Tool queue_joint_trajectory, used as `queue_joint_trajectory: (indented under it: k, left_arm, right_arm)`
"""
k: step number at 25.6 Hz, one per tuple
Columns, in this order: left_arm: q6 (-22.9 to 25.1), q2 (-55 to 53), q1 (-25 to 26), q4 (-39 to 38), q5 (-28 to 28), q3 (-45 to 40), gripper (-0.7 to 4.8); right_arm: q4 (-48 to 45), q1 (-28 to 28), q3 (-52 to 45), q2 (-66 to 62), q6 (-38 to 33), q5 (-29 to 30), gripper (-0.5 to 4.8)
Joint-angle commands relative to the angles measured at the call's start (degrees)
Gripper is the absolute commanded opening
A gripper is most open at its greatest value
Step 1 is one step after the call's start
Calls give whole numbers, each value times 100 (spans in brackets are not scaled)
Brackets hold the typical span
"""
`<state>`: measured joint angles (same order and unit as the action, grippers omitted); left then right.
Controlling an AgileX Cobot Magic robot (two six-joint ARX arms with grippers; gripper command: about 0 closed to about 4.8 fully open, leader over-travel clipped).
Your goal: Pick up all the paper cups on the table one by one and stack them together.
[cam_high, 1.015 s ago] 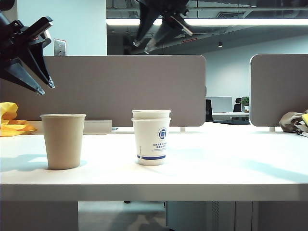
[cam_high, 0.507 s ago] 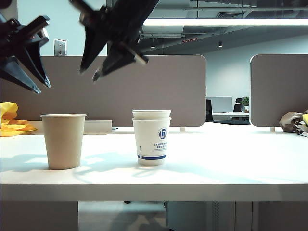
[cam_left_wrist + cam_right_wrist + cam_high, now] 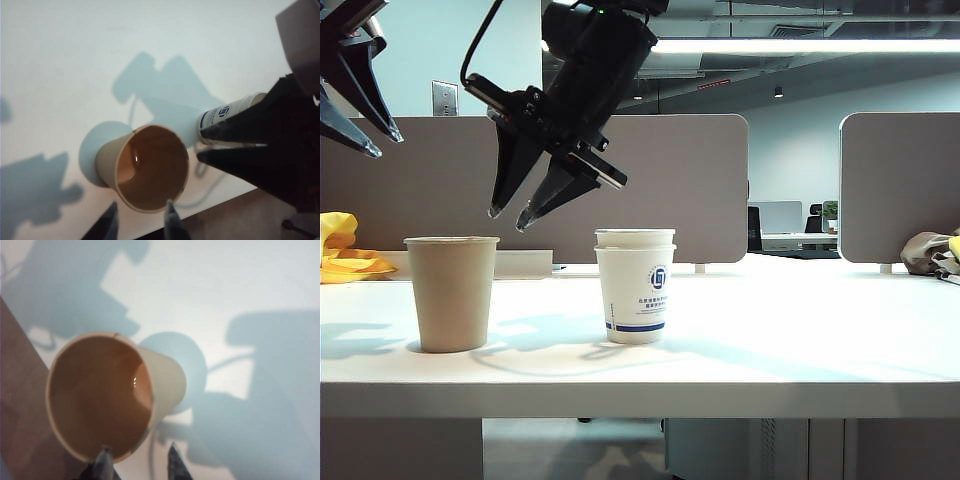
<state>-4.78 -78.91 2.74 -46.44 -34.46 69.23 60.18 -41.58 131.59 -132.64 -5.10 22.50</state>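
Note:
A plain brown paper cup (image 3: 451, 293) stands upright on the left of the white table (image 3: 800, 350). Right of it, two white paper cups with a blue logo (image 3: 635, 285) are nested together. My right gripper (image 3: 510, 218) reaches across, hanging open just above and right of the brown cup, nothing between its fingers. My left gripper (image 3: 382, 143) hangs open, high at the far left. The left wrist view looks down into the brown cup (image 3: 145, 167), and the right gripper's dark fingers (image 3: 250, 165) partly cover the white cups (image 3: 225, 112). The right wrist view shows the brown cup (image 3: 100, 395) beyond my right gripper (image 3: 138, 450).
Grey partition panels (image 3: 650, 180) close the back of the table. A yellow item (image 3: 345, 255) lies at the far left and a crumpled bundle (image 3: 930, 250) at the far right. The table's thick front edge (image 3: 640, 398) runs across the foreground.
My right arm has swung from the top centre down and left, to just above the brown cup. My left gripper has risen a little. The cups have not moved.

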Motion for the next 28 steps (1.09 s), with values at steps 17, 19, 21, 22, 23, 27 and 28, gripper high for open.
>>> queue_joint_trajectory:
  k: [17,19,21,22,23,27,28]
  left_arm:
    - [26,24,11,-173,-7,35,119]
    - [26,28,13,-199,-9,35,119]
    - [28,37,11,-240,-9,35,119]
    - [28,50,11,-258,-9,35,119]
    - [28,59,11,-256,-9,35,119]
    - [28,61,13,-278,-7,35,119]
    - [28,61,13,-278,-7,35,119]
  right_arm:
    - [-321,-55,74,-245,-286,452,148]
    - [-302,-68,70,-310,-289,444,148]
    - [-243,-72,70,-382,-291,452,148]
    - [-190,-81,70,-439,-289,452,148]
    - [-162,-90,70,-463,-286,455,147]
    - [-214,-111,70,-527,-275,461,17]
    - [-216,-109,76,-525,-240,463,-4]
